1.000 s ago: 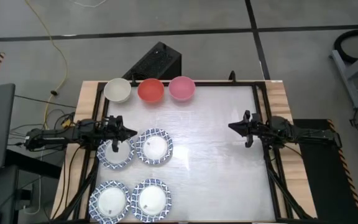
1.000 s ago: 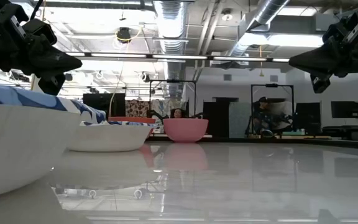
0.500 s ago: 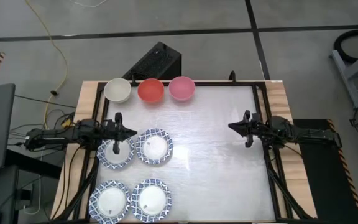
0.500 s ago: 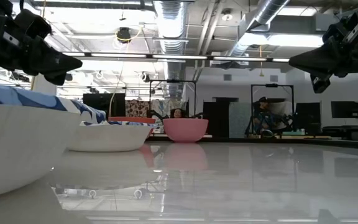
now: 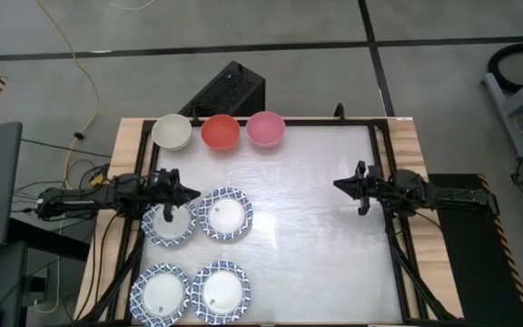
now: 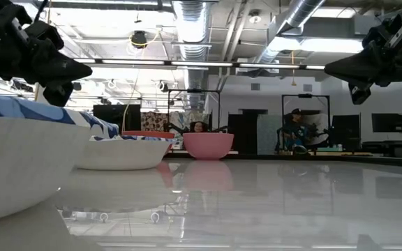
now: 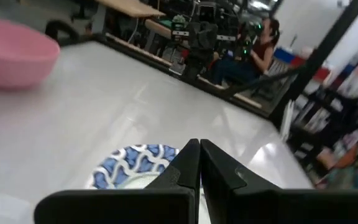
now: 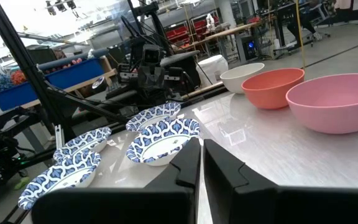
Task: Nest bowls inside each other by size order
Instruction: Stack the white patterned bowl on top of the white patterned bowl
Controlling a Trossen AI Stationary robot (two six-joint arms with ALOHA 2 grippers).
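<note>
Currently nothing is nested. Left end effector (image 5: pixel 185 193) hovers over the upper-left patterned bowl (image 5: pixel 168 224), fingers shut, holding nothing. Right end effector (image 5: pixel 341 185) waits well apart over bare bench (image 5: pixel 316 227), fingers near shut, empty. Four patterned bowls sit in a square: upper-right one (image 5: pixel 226 214), lower pair (image 5: pixel 162 292) and (image 5: pixel 221 290). Cream bowl (image 5: pixel 172 133), red bowl (image 5: pixel 220 132) and pink bowl (image 5: pixel 265 128) line the far edge, just beside each other. Judgement: the step is approaching a first pick. To do it well, open the fingers before descending, pinch the rim on one side, lift level, and centre it over its neighbour before release.
</note>
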